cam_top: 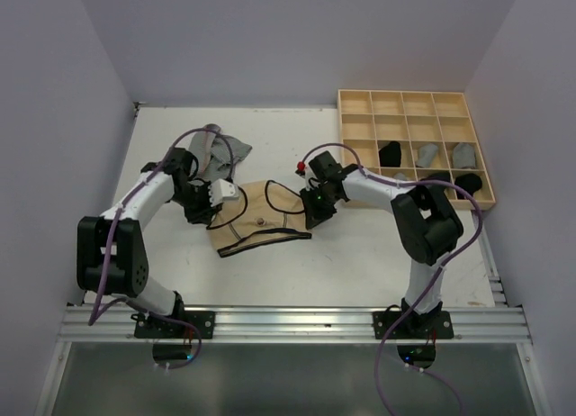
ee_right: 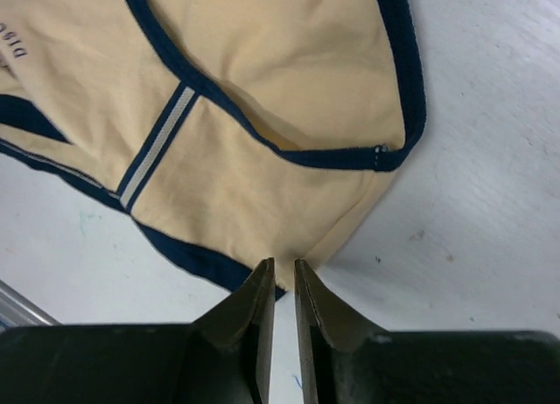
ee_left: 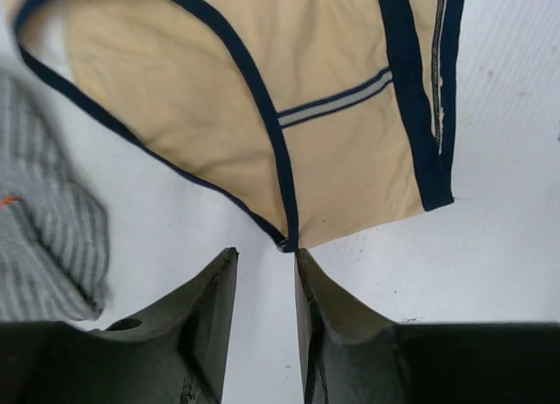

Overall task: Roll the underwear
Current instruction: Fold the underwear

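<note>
A tan-beige underwear (cam_top: pixel 256 222) with dark blue trim lies flat in the middle of the table. My left gripper (cam_top: pixel 200 209) is at its left edge. In the left wrist view this gripper (ee_left: pixel 265 257) is open, and a trimmed corner of the tan underwear (ee_left: pixel 289 243) lies just past the fingertips, not pinched. My right gripper (cam_top: pixel 317 214) is at the garment's right edge. In the right wrist view the right gripper (ee_right: pixel 284 264) has its jaws a narrow gap apart, with a corner of the tan underwear (ee_right: pixel 262 203) reaching the tips.
A light grey striped underwear (cam_top: pixel 221 151) lies behind the left arm, also seen as grey cloth (ee_left: pixel 44 238) in the left wrist view. The wooden grid tray (cam_top: pixel 342 128) stands at the back right, with rolled black (cam_top: pixel 390 153) and grey (cam_top: pixel 427 153) pieces in its cells.
</note>
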You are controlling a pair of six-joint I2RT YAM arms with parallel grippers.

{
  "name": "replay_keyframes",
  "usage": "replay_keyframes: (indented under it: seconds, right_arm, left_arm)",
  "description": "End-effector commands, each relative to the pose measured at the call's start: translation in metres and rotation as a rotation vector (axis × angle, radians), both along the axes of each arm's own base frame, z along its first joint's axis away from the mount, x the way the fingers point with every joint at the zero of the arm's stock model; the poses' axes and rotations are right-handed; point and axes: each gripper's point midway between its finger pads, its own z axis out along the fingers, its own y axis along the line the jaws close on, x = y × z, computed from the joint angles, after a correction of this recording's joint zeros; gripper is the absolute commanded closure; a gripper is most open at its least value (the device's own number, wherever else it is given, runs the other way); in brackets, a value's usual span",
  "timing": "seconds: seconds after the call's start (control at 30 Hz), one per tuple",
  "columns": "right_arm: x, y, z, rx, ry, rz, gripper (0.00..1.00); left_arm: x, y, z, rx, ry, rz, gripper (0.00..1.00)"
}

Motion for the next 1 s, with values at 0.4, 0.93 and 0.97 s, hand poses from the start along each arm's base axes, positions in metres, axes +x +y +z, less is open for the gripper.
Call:
replay_keyframes:
  seconds: [0.4, 0.93, 0.97]
  right_arm:
    - [0.027, -0.013, 0.068, -0.037, -0.129, -0.207, 0.71]
    - [0.008, -0.001, 0.035, -0.074, -0.093, -0.146, 0.71]
    - [0.007, 0.000, 0.031, -0.081, -0.084, -0.137, 0.71]
  left_arm:
    - [0.048, -0.037, 0.055, -0.290, -0.165, 0.298, 0.54]
    - [0.052, -0.032, -0.022, -0.190, -0.024, 0.457, 0.55]
    - [0.052, -0.031, -0.025, -0.180, -0.020, 0.463, 0.55]
